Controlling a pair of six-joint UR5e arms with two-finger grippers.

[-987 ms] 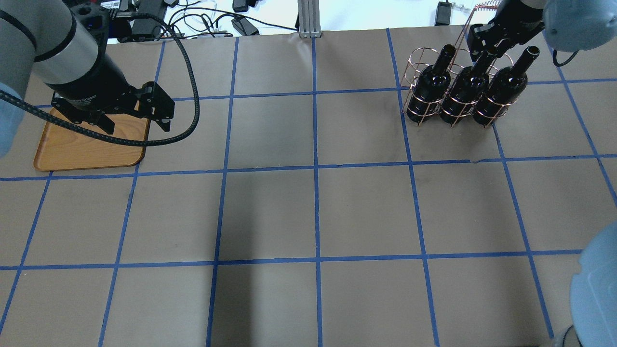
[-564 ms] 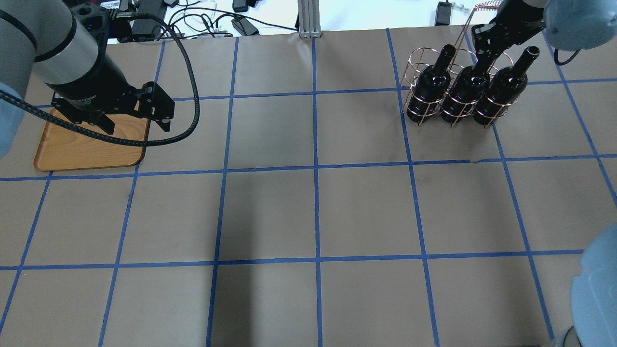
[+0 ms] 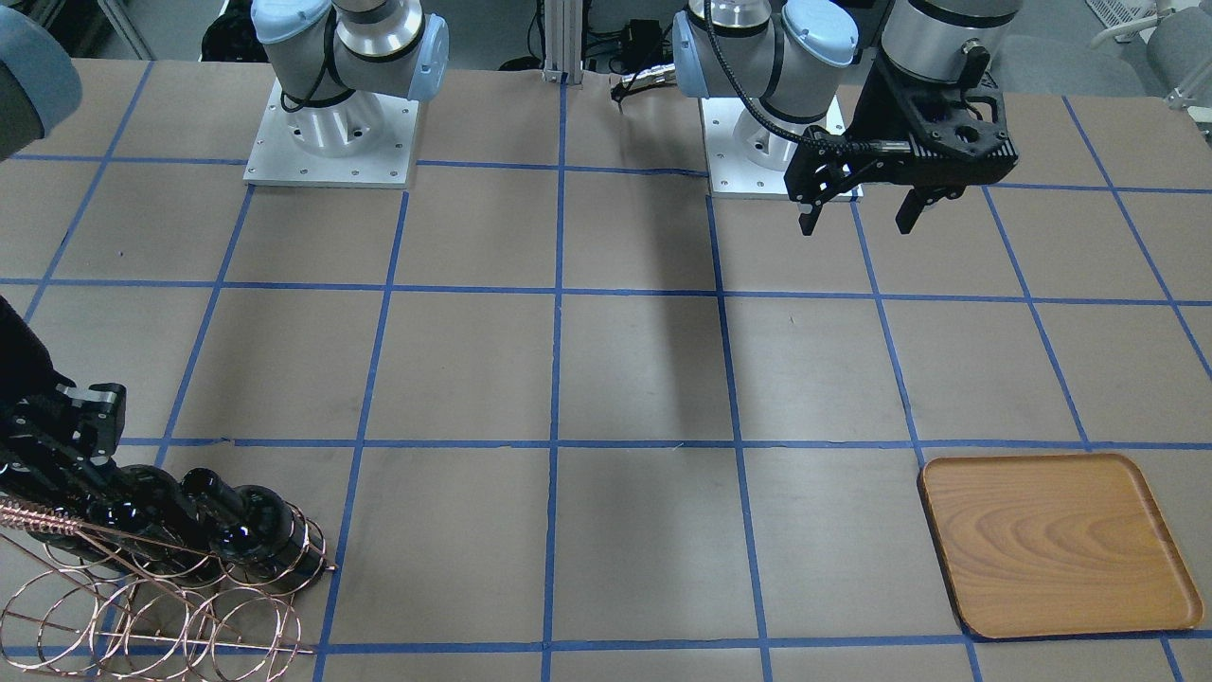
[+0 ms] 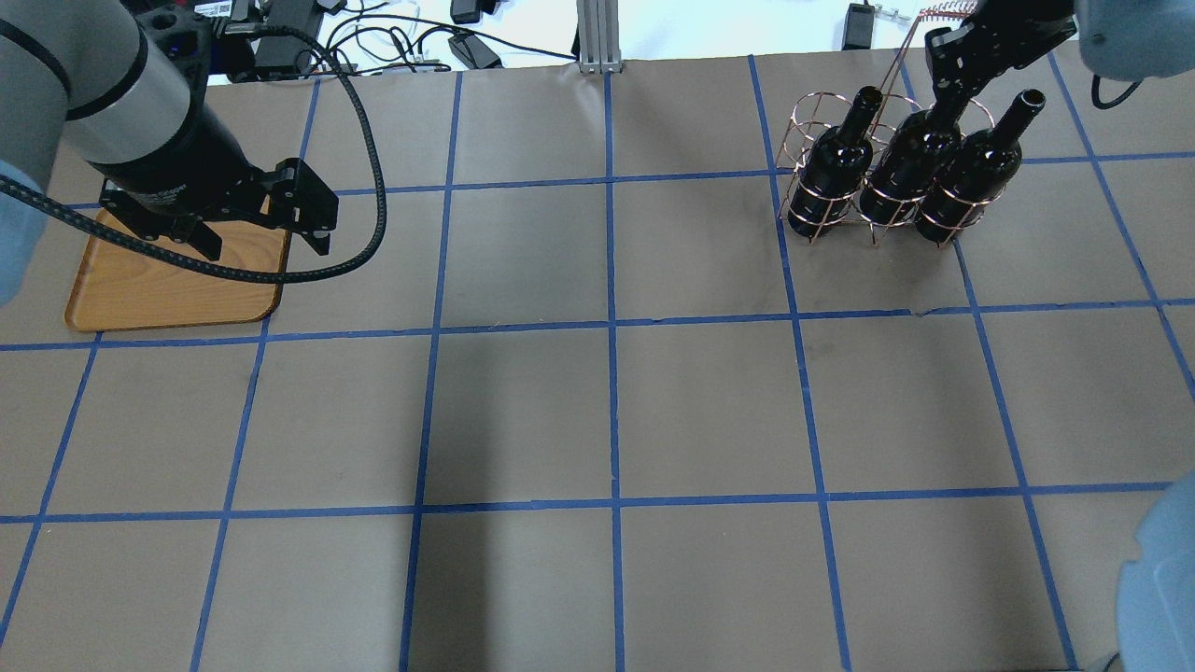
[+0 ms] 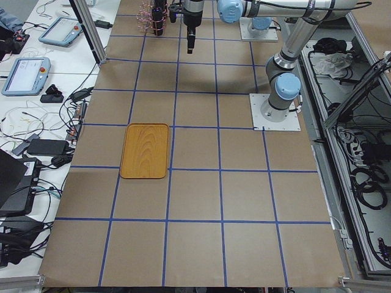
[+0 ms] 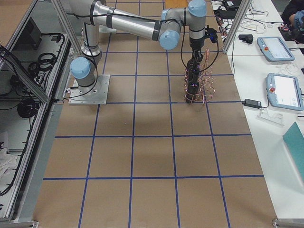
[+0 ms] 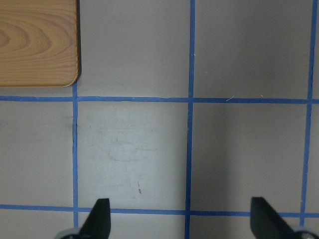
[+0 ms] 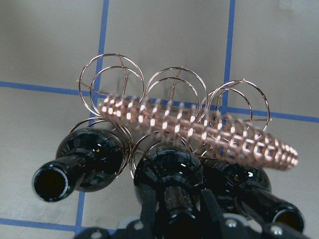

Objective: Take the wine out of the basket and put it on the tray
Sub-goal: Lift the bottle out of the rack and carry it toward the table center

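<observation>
Pinching middle wine point(image 4: 910, 166) at table's point(image 4: 700, 401) far edge, right pincer point(image 4: 945, 98); left pincer point(image 3: 855, 225) spread.

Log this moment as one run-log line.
stage: grasp | right gripper: shut on middle wine neck, bottle in basket | left gripper: open, holding nothing | tray: empty

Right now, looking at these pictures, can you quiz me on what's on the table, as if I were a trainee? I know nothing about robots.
1. True or false: the flat light-brown wooden tray carries a bottle.
2. How many glossy near-black glass wine bottles sit in the copper wire basket?
3. What does the right gripper clamp by the neck? A: the middle bottle. B: an end bottle. C: nothing.

Key: 1 false, the tray is bare. 2 three. 3 A.
</observation>
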